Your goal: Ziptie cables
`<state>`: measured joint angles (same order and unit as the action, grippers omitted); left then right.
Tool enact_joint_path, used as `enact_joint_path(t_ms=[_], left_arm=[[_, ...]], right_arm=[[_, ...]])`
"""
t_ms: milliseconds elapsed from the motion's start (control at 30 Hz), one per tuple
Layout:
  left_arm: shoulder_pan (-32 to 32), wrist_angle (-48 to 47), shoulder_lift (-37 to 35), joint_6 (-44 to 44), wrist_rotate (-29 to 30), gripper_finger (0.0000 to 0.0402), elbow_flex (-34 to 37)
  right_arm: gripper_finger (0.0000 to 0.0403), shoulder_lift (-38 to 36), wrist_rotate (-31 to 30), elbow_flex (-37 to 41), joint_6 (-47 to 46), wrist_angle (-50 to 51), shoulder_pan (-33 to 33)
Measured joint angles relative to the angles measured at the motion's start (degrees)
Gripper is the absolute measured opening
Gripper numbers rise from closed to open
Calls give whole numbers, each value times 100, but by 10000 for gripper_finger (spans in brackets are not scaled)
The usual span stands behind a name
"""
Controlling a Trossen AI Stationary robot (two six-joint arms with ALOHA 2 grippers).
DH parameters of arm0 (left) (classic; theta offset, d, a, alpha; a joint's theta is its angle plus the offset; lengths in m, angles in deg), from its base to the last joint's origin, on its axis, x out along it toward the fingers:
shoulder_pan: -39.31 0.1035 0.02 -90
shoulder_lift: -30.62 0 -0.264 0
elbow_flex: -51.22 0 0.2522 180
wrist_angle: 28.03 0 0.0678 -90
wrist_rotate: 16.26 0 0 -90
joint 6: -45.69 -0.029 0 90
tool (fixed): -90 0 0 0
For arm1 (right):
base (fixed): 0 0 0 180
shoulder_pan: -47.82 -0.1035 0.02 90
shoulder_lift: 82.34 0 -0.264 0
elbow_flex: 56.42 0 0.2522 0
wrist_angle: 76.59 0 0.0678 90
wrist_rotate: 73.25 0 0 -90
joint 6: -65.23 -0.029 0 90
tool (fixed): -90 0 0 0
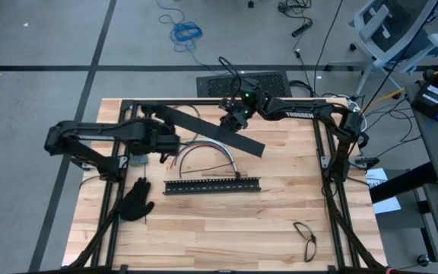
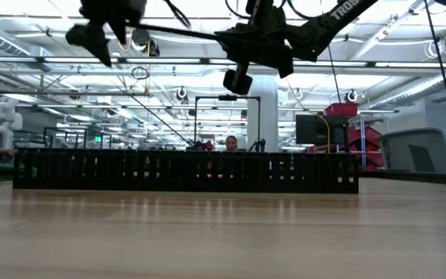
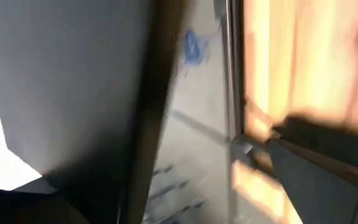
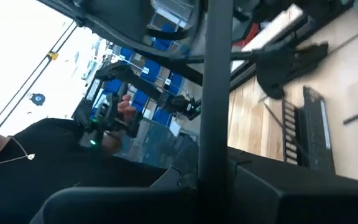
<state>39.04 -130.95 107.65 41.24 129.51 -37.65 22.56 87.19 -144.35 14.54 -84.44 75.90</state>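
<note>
Near the back of the surface (image 1: 204, 228), the right gripper (image 1: 233, 122) has its fingers together, clamped on a long flat black bar (image 1: 211, 131) that runs diagonally above the wood. Left gripper (image 1: 167, 141) sits by the bar's left end, fingers apart, holding nothing I can see. The cables (image 1: 204, 148) lie in an arc on the surface between the raised bar and the slotted black bar (image 1: 213, 185) in front of it, ends near the left gripper. Zipties: can't pick them out for sure. A black glove (image 1: 137, 201) lies front left, a pair of eyeglasses (image 1: 306, 237) front right. Person visible behind the table in the low view.

Risks: bar held at one point only, so it could pivot or slip and drop onto the cables. Left gripper reaching low could snag the loose wires and scatter the bundle.
</note>
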Motion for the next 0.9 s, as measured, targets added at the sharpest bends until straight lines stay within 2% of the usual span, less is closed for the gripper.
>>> enact_joint_path(t_ms=[233, 500, 600, 767, 900], left_arm=[[-760, -27, -1202, 359, -979, 395, -543], [-918, 98, -1748, 831, -1959, 395, -609], [-919, 455, -1754, 840, -1999, 395, -609], [-915, 1032, -1662, 1997, -1974, 395, -609], [-871, 1506, -1558, 1374, -1777, 395, -607]], right_arm=[[3, -49, -78, -51, 68, -445, 35], [3, -28, -10, -33, -118, -548, 47], [3, -28, 129, -33, -115, -547, 45], [3, -24, 193, -26, 63, -485, 45], [3, -22, 192, -24, 235, -390, 45]])
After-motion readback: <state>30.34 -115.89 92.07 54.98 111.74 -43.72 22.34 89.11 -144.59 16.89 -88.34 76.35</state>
